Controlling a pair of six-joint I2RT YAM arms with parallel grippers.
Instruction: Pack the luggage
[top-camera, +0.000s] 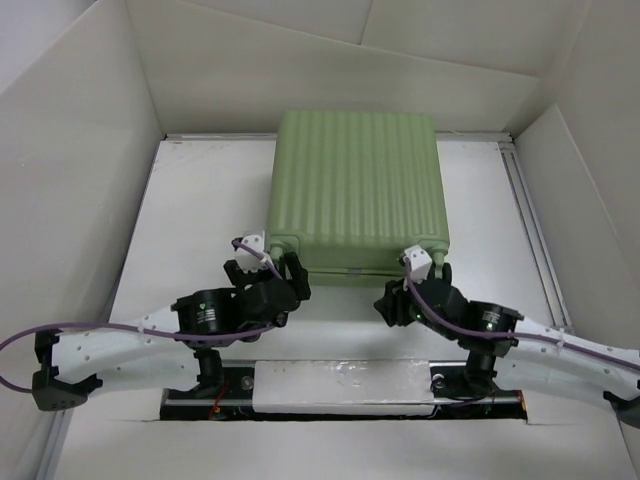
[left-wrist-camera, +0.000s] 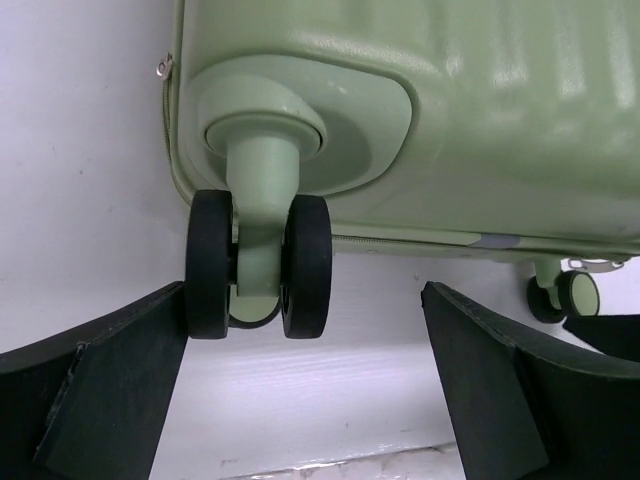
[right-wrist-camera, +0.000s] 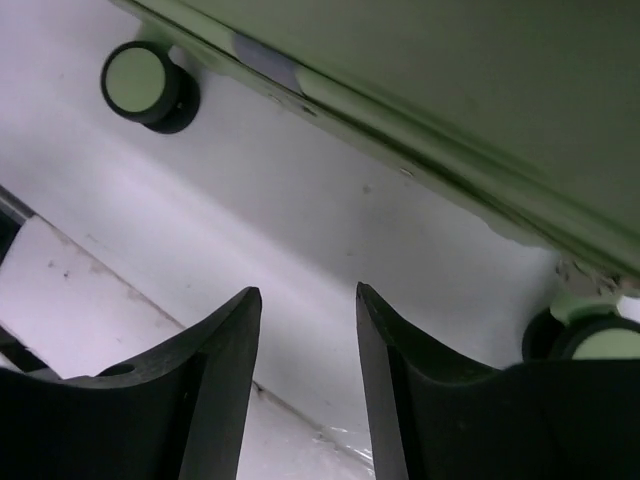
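Left claw (left-wrist-camera: 305, 330) just beside luggage (left-wrist-camera: 480, 120)

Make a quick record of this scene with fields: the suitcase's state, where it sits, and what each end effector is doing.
luggage: pale green, closed, lying flat on the white table, wheels toward the arms
left end effector: open, empty, facing a twin black caster wheel
right end effector: open, empty, low by the luggage's near edge
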